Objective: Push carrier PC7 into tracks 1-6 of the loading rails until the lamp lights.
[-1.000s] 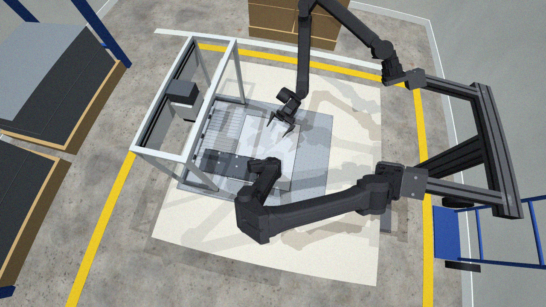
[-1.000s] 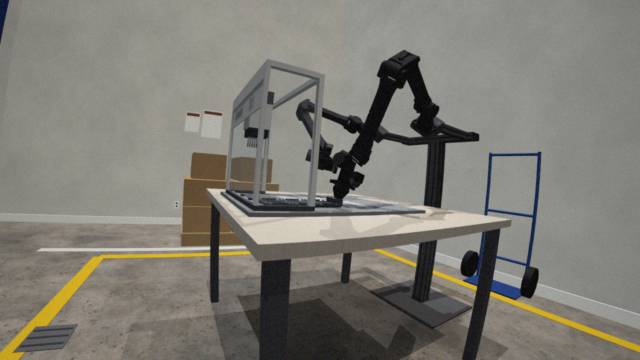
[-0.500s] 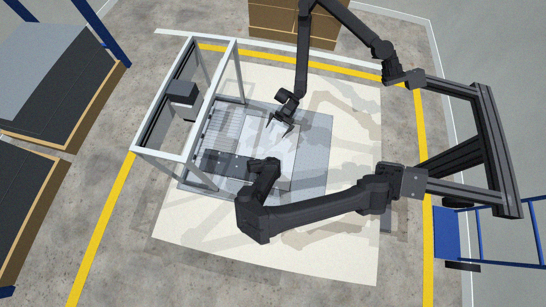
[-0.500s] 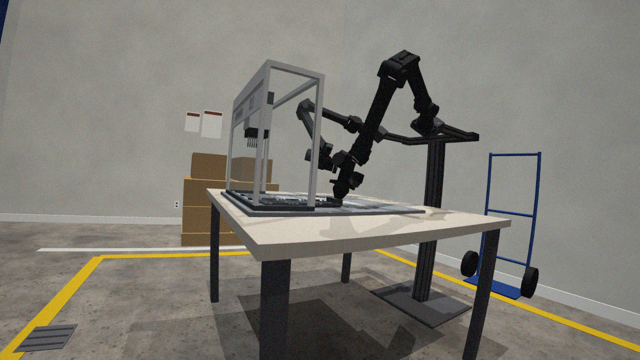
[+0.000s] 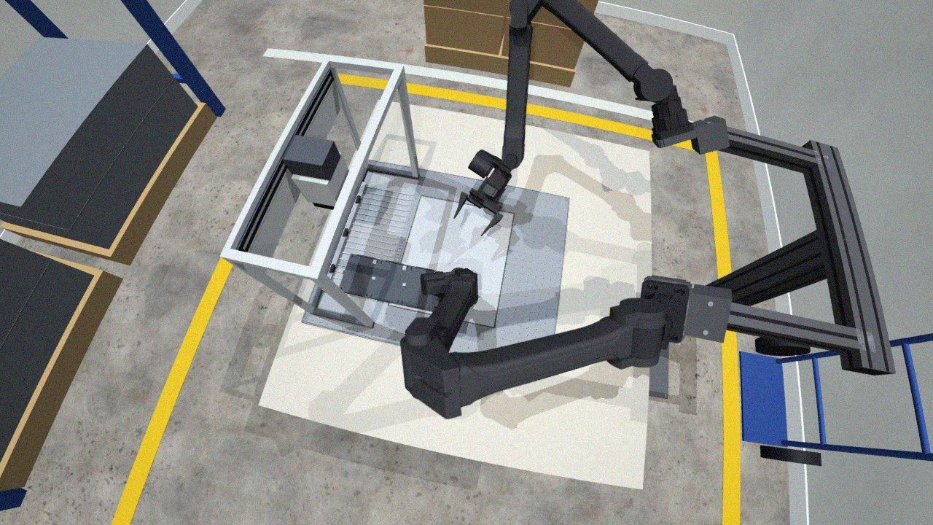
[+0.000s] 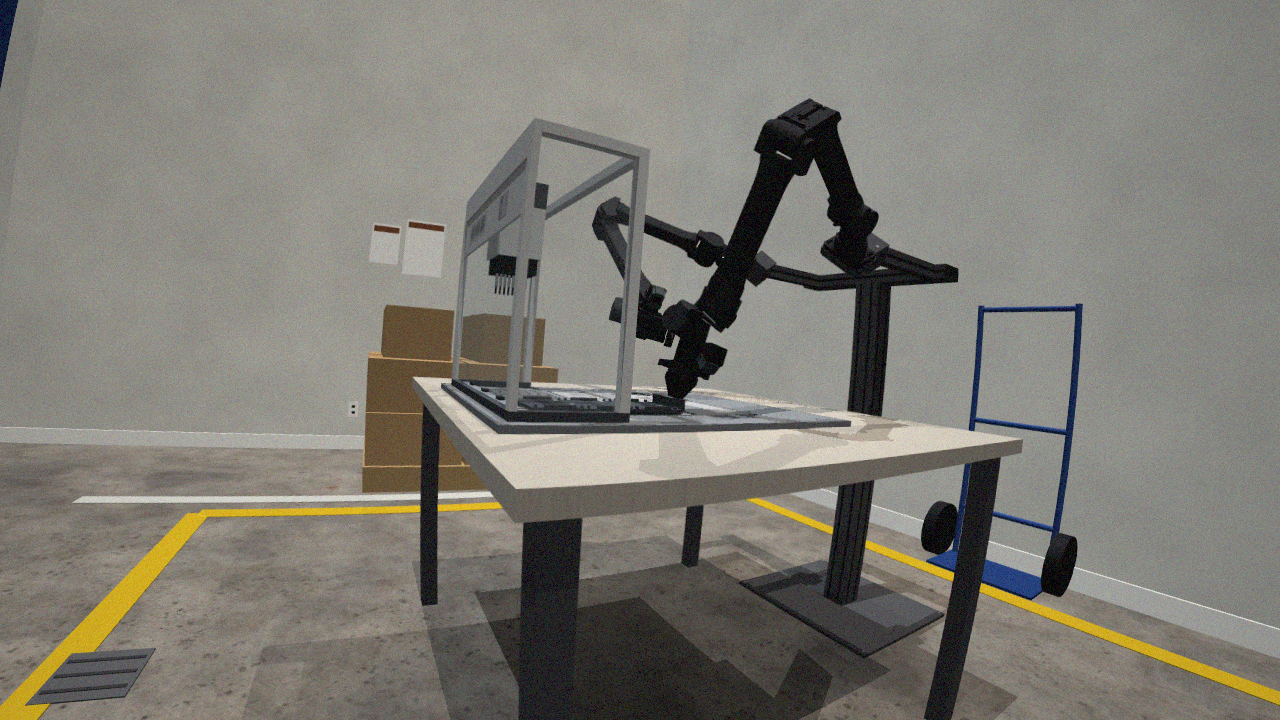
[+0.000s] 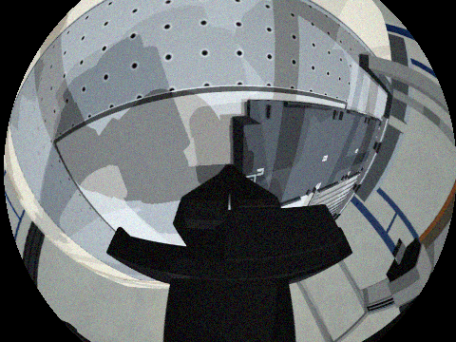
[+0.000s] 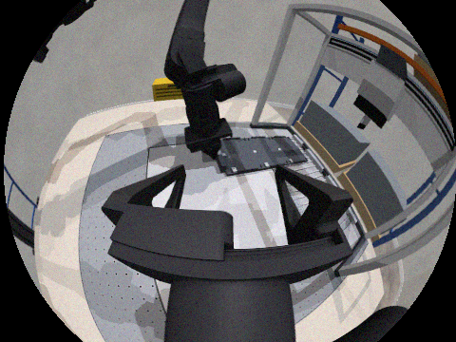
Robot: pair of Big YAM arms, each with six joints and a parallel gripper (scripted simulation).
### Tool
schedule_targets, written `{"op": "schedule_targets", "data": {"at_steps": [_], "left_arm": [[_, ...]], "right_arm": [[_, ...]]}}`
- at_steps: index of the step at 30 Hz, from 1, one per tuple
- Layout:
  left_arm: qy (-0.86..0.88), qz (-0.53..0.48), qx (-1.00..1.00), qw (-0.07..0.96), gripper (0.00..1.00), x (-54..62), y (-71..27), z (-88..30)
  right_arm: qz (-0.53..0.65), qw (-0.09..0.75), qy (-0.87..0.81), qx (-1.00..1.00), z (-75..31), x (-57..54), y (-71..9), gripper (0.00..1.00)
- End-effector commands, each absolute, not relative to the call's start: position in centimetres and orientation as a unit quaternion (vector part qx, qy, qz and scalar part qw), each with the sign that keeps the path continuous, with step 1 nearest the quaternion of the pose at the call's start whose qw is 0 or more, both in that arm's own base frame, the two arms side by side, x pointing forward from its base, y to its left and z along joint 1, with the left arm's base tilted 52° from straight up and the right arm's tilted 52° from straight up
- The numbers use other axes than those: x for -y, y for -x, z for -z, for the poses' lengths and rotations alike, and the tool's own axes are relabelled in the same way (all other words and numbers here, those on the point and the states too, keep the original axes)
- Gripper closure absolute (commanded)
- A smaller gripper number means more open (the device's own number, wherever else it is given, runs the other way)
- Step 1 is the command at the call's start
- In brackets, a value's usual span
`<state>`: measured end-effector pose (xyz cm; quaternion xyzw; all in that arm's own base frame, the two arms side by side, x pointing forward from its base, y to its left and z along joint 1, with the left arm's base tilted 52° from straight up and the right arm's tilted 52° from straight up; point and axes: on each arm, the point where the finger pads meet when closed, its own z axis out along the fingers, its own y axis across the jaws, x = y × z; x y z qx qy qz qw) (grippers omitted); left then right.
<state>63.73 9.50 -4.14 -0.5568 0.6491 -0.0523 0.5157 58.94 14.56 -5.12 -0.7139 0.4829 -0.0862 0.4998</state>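
Dark carrier [image 5: 385,279] [image 7: 304,147] [image 8: 261,153], long axis roughly along the rails [image 5: 385,212].

Small movements only. In the top view, the right gripper [image 5: 469,225] [image 6: 668,339] [image 8: 230,169], above the centre of the frame, sits slightly farther left and a touch lower than it did a second ago. Most of that sideways shift had already happened by half a second ago. In the exterior view, it likewise sits a little farther left, near the middle of the frame. The left arm's wrist [image 5: 458,281] [image 6: 682,317] [image 7: 228,309] [image 8: 214,85] has also shifted very slightly left, both near the centre of the top view and near the centre of the exterior view.
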Motion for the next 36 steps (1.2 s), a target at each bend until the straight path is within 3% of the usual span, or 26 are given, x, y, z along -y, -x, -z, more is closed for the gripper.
{"op": "schedule_targets", "data": {"at_steps": [1, 36], "left_arm": [[0.539, 0.103, -0.631, 0.548, 1.00, -6.4, -67.9, -0.9], [0.539, 0.098, -0.637, 0.542, 1.00, -5.5, -70.8, -1.7]], "right_arm": [[0.089, 0.511, 0.711, -0.475, 4.1, -15.5, -59.3, 0.00], [0.086, 0.502, 0.726, -0.463, 4.5, -16.0, -57.9, 0.00]]}}
